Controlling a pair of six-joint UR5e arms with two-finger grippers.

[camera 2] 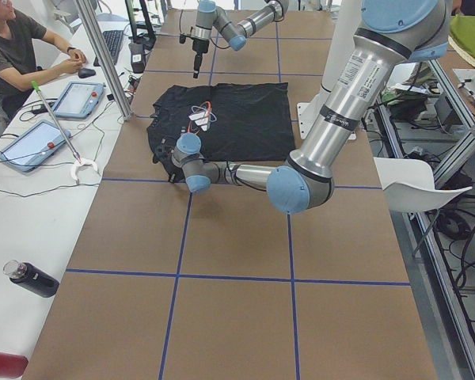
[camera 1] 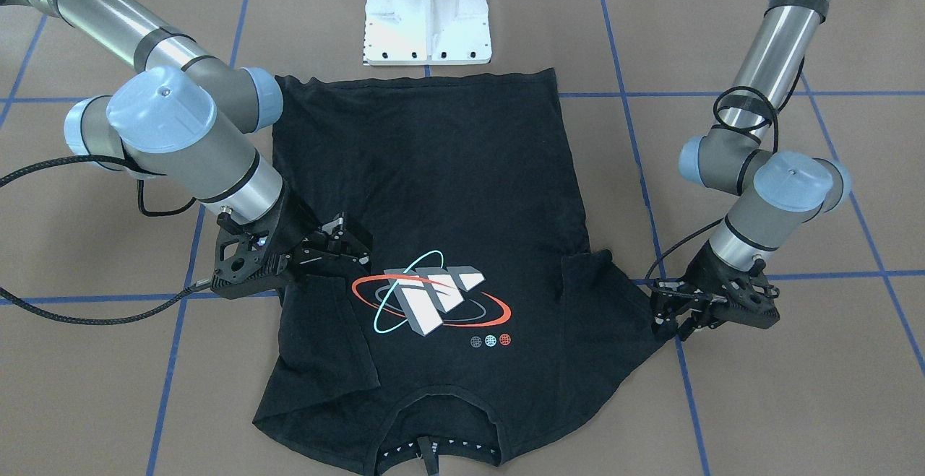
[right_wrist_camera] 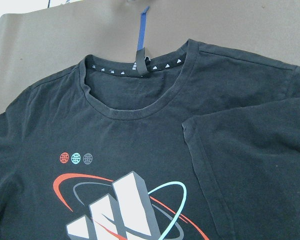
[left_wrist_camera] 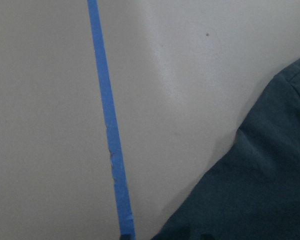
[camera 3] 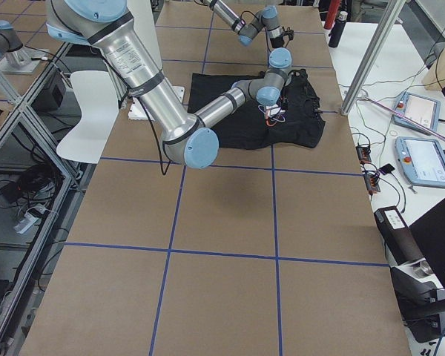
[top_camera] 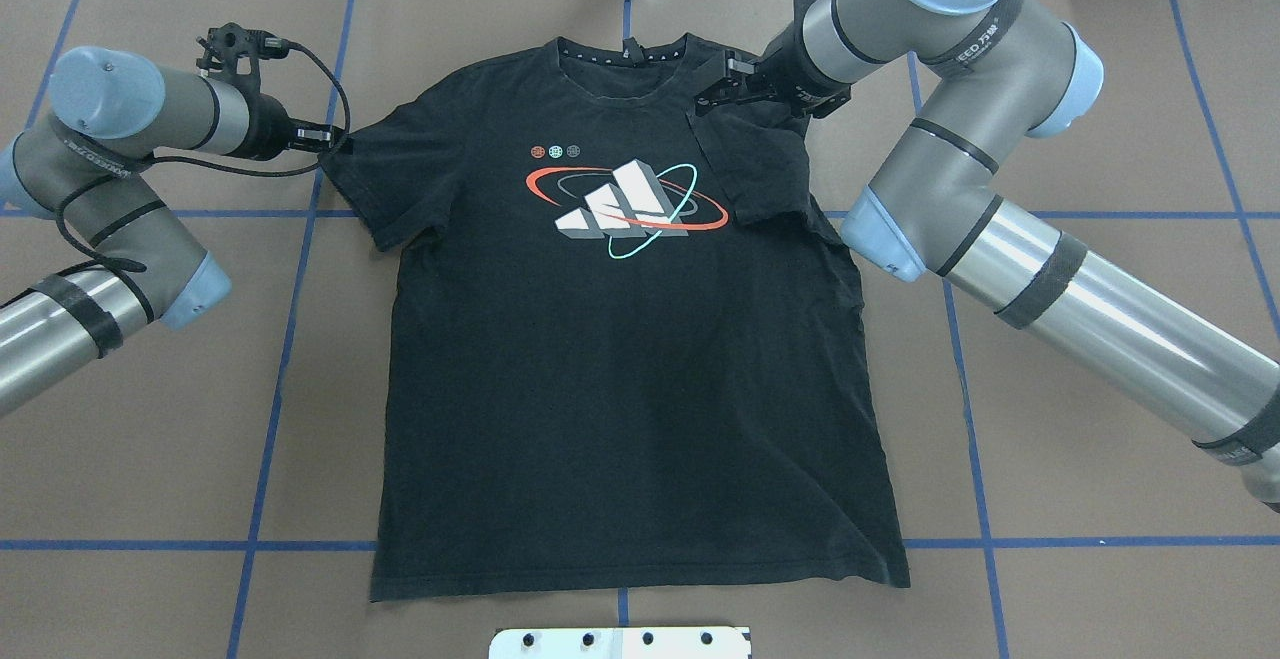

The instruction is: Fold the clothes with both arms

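Black T-shirt [top_camera: 620,379] has only its right sleeve [top_camera: 760,169] folded in; your left sleeve [top_camera: 370,179] and body folds are not yet done. Right gripper [top_camera: 728,91] jaws look parted; whether the left gripper [top_camera: 325,137] grips, you cannot tell.

The left arm [top_camera: 150,117] comes in low from the robot's left and doubles back at the elbow. Its wrist slopes steeply down and the left gripper [top_camera: 330,142] points mostly downward, tilted a little toward the middle, low down; whether its jaws are parted or closed cannot be made out. The right arm [top_camera: 940,169] reaches forward in a long slope, bends at the elbow, and holds the right gripper [top_camera: 712,89] raised and angled down toward the middle, jaws spread apart.
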